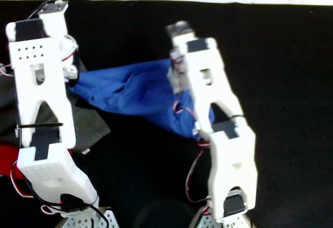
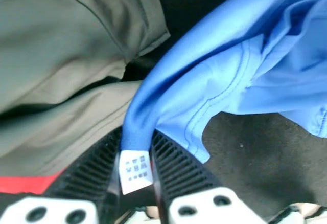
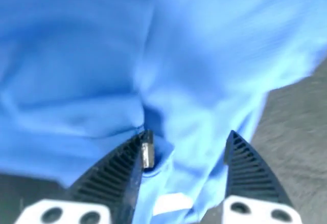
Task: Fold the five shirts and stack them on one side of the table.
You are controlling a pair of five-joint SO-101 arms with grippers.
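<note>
Black table, left gripper pinching blue shirt

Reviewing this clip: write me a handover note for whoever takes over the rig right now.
Left gripper: shut on the blue shirt at its edge, by the tag.
Right gripper: open, over the same shirt's other end.
Blue shirt lies bunched on the table, unfolded.
Grey shirt and red garment lie beside the left gripper; cannot tell if they are folded.
To do: fold the blue shirt and stack it.
</note>
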